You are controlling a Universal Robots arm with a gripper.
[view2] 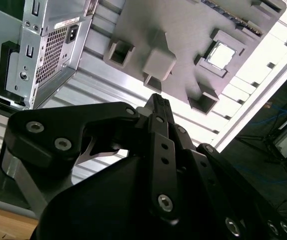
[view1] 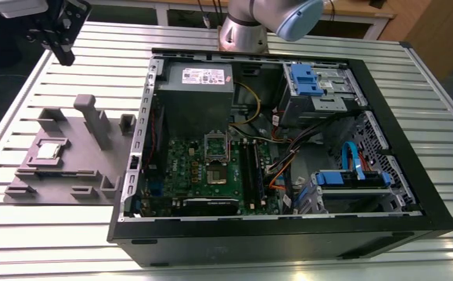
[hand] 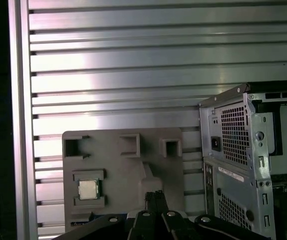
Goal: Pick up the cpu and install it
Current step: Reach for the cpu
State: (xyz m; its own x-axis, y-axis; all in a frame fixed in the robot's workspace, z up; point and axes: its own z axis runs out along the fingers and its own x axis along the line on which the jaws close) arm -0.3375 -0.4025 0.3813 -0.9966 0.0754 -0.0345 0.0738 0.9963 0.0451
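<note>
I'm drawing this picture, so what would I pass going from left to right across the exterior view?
The cpu on its grey holder → the green motherboard inside the computer case → the blue cable.

In the exterior view the gripper [view1: 64, 57], near the tray [view1: 74, 168], is cut off by the frame's top edge. So is the arm [view1: 249, 26] beyond the case [view1: 289, 237]. In the first wrist view the gripper's black body hides one edge of the tray. In both wrist views the case beside the tray runs off the frame. The parts on the board [view1: 187, 170] are too small to tell apart.
</note>
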